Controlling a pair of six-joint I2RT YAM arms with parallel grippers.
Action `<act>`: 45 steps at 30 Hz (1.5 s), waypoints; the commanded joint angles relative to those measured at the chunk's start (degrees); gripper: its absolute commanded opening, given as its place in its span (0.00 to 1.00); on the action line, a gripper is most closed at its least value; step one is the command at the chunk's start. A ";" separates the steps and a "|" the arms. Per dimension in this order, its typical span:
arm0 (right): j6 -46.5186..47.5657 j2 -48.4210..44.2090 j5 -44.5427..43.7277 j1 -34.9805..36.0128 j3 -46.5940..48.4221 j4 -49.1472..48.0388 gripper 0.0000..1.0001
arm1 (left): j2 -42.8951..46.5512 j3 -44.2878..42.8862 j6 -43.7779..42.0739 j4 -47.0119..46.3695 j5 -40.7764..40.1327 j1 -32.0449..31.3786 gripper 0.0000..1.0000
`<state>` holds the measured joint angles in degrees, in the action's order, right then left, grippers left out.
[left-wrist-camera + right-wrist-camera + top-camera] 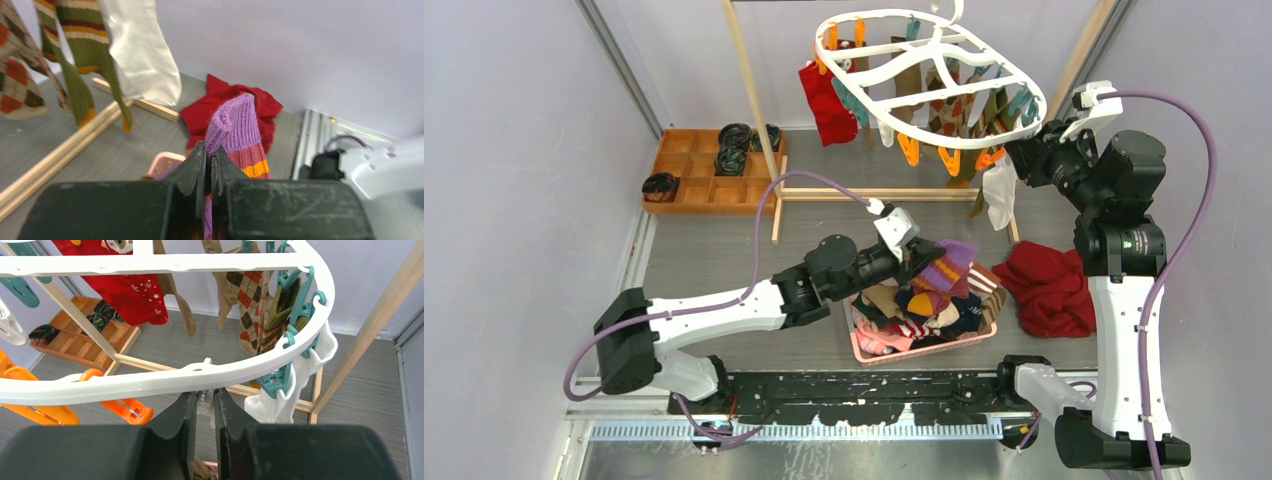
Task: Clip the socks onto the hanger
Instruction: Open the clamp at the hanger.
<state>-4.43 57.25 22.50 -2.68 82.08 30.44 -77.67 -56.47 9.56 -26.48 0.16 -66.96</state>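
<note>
Above the pink basket (861, 347) heaped with mixed socks (929, 310), my left gripper (924, 262) (210, 155) is shut on a purple sock with red and orange stripes (235, 120) (951, 265), lifted off the heap. The white oval hanger (944, 145) (150, 380) hangs from the rack and carries several clipped socks on orange and teal pegs. My right gripper (1019, 160) (205, 392) sits just under the ring's near right rim. Its jaws are almost together, with the hanger's white rim pinched at the tips.
A white sock (1001, 195) (280, 400) hangs right beside my right gripper. A red cloth (1049, 285) lies right of the basket. The wooden rack's posts (749, 90) and base rails (874, 193) stand behind. A wooden tray (694, 170) with black rolls sits at the back left.
</note>
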 commanded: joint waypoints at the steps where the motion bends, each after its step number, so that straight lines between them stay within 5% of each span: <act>1: 0.21 -1.11 -0.98 0.30 2.03 -0.91 0.14 | -5.38 -5.04 -5.00 -6.94 -10.48 0.14 0.00; 10: -0.08 -0.86 -0.39 0.30 2.53 -0.49 0.14 | -16.01 -8.40 -1.47 -22.43 -13.99 1.44 0.00; 25: -0.67 -0.81 1.15 0.30 2.06 -0.47 0.14 | -28.28 -11.42 29.05 -47.07 21.28 15.50 0.00; 45: -1.20 -0.48 2.81 0.30 2.64 0.24 0.14 | -42.33 -30.79 50.11 -46.52 34.48 19.13 0.00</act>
<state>-4.91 57.25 24.34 -2.68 82.41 31.51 -118.85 -83.64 55.22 -70.50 32.18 -48.38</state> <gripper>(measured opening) 0.208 0.023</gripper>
